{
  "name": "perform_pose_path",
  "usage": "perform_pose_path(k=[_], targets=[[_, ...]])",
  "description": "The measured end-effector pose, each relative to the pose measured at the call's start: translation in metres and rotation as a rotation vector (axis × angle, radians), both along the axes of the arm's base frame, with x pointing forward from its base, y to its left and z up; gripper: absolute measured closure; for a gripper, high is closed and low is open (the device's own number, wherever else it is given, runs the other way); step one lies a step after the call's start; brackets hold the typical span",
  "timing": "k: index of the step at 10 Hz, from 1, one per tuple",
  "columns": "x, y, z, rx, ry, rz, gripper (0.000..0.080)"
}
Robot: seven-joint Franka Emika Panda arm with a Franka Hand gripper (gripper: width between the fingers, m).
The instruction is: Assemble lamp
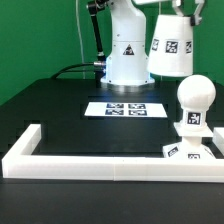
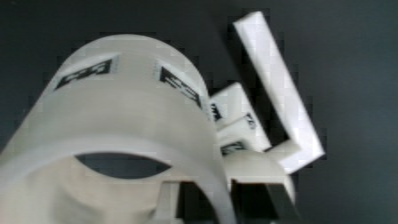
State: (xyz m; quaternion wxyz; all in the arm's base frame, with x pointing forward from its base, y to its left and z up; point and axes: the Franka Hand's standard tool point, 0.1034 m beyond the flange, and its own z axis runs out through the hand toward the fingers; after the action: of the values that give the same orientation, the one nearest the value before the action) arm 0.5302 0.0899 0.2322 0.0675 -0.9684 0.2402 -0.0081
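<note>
My gripper (image 1: pixel 176 10) is shut on the rim wall of the white cone shade (image 1: pixel 170 50) and holds it in the air at the exterior view's upper right. The ball-shaped bulb (image 1: pixel 193 98) stands upright on the flat square base (image 1: pixel 189 151) on the table at the right, below the shade and slightly to its right. In the wrist view the shade (image 2: pixel 125 110) fills most of the picture, its wall between my gripper's (image 2: pixel 224 192) dark fingers (image 2: pixel 194 200). A tagged part of the base (image 2: pixel 242 130) shows past the shade. The bulb's rounded top shows there.
A long white bar-shaped border (image 1: pixel 100 165) runs along the front and the exterior view's left of the black table, and shows in the wrist view (image 2: pixel 276 90). The marker board (image 1: pixel 124 109) lies at the centre. The robot's white body (image 1: pixel 128 50) stands behind it.
</note>
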Motion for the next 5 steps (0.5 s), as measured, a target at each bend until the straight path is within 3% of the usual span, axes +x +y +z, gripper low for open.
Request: perform_pose_path(k=[1,5], targets=[[0.0069,0.0038,0.0057,0.003,-0.008,0.005,0.0754],[0.0038,0.0011,0.001,0.001,0.0,0.001,0.0754]])
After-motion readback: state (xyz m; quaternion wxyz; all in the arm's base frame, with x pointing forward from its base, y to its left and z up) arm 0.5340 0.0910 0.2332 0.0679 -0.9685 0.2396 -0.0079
